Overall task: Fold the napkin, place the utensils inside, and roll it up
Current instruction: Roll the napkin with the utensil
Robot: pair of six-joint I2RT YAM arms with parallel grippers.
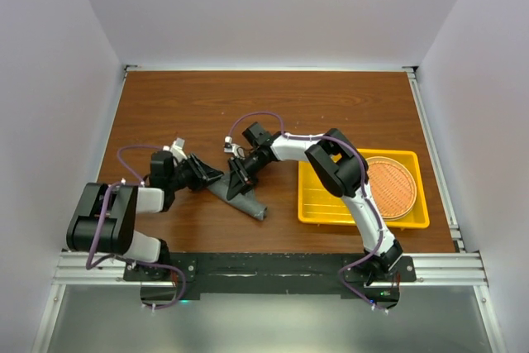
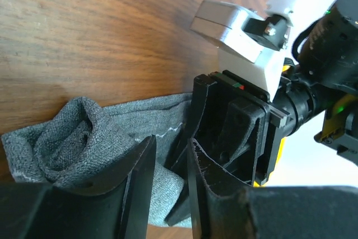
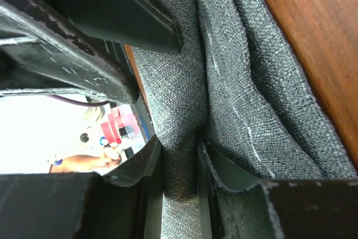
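Observation:
The dark grey napkin (image 1: 245,199) lies bunched into a short diagonal roll on the wooden table, left of the yellow tray. It fills the right wrist view (image 3: 240,54) and shows in the left wrist view (image 2: 67,144). My right gripper (image 1: 237,181) is at the roll's upper end, shut on a fold of the cloth (image 3: 179,146). My left gripper (image 1: 220,176) faces it at the same end. Its jaws (image 2: 171,141) stand a narrow gap apart over the cloth, with nothing seen clamped. The right gripper's body (image 2: 235,121) is just beyond them. No teal utensils show in any view.
A yellow tray (image 1: 322,204) sits at the right, holding a round woven orange-brown mat (image 1: 390,188). The right arm (image 1: 339,167) arches over the tray's left end. White walls enclose the table on three sides.

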